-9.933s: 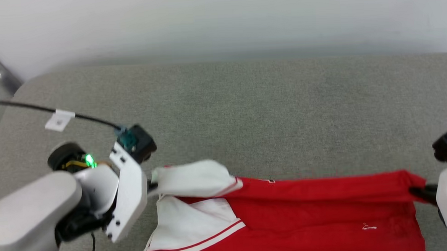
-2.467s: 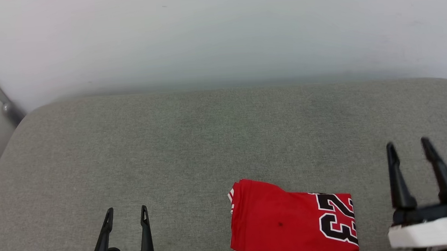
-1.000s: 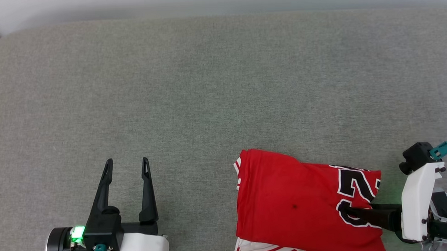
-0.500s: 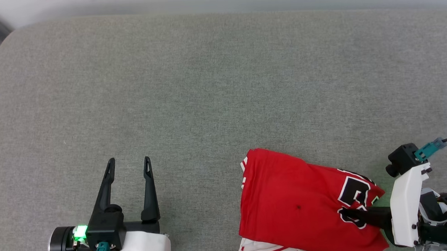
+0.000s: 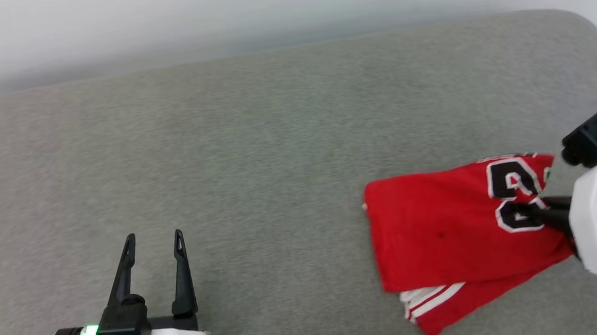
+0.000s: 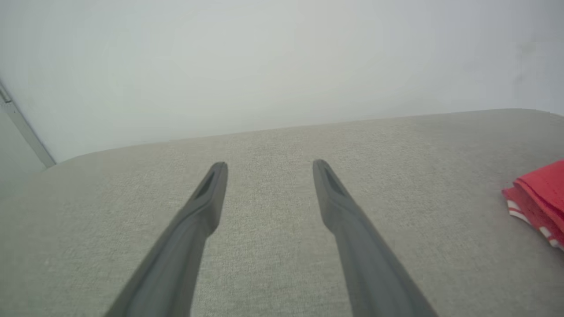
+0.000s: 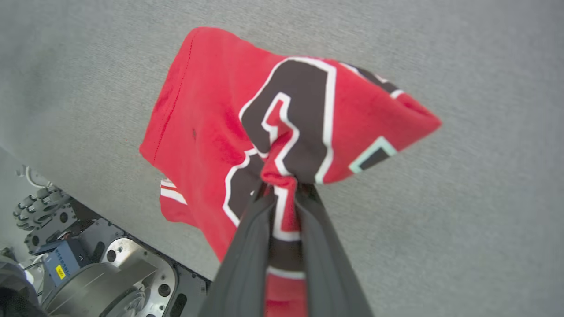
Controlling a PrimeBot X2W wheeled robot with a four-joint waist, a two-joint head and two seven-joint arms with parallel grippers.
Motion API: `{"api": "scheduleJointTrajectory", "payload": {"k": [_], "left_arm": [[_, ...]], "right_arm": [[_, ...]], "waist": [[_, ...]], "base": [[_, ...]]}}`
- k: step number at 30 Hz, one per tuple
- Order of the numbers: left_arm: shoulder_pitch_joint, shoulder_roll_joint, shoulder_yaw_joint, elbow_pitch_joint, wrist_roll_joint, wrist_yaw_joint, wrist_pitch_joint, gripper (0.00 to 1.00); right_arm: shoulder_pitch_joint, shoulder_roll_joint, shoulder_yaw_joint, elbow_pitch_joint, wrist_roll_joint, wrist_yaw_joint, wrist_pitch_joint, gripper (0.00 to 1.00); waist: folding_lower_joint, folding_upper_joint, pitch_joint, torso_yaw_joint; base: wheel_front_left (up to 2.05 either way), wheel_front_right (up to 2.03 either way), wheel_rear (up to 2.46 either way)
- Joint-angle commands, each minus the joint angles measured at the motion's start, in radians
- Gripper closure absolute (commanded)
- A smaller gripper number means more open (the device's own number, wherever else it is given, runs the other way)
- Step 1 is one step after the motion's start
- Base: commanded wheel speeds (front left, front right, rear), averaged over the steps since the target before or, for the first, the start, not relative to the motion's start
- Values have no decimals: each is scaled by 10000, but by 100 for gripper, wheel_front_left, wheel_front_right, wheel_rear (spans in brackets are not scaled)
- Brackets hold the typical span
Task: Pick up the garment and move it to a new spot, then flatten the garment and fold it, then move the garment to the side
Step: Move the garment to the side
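The garment (image 5: 434, 232), folded into a compact red packet, sits toward the right side of the grey fabric-covered table (image 5: 256, 139), its left edge facing the middle of the table. Dark numerals (image 5: 509, 197) outlined in white lie across its right-hand part, and a strip of red-and-white striped trim (image 5: 428, 301) pokes out from under its near edge. The right end effector (image 5: 533, 212) reaches in from the right. Its two dark fingers are pinched almost together on a bunch of cloth at the numerals. In the right wrist view the fabric puckers into a small peak where the fingers clamp it, and a band of cloth runs down between them. How much of the packet rests on the table I cannot tell. That same view shows the table's near edge, with the metal parts of the robot's base (image 7: 101, 281) beyond it. The left end effector (image 5: 153, 235) hovers over bare table at the lower left, well apart from the garment. Its fingers are spread wide and hold nothing. A pale wall (image 5: 219, 13) rises behind the table's far edge.
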Motion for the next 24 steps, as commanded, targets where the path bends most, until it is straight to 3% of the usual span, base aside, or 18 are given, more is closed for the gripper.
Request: {"api": "scheduleJointTrajectory", "payload": {"k": [1, 5, 8, 24], "left_arm": [[-42, 81, 83, -90, 74, 2, -22, 0], [-395, 359, 133, -325, 200, -147, -20, 0], [-661, 526, 152, -456, 260, -187, -22, 0], [-1523, 1124, 248, -1262, 304, -110, -20, 0]], "right_arm": [[-293, -254, 30, 80, -203, -5, -136, 100], [-1275, -898, -173, 987, -962, -5, -926, 100], [-1741, -1096, -347, 1721, -1309, -6, -1371, 100], [-3185, -1327, -2041, 5233, -3230, -8, -2579, 100]], "waist": [[0, -1, 335, -862], [0, -1, 1220, -1667], [0, -1, 1758, -1815], [0, -1, 3812, -1514]], "base": [[0, 0, 0], [0, 0, 0], [0, 0, 0], [0, 0, 0]]}}
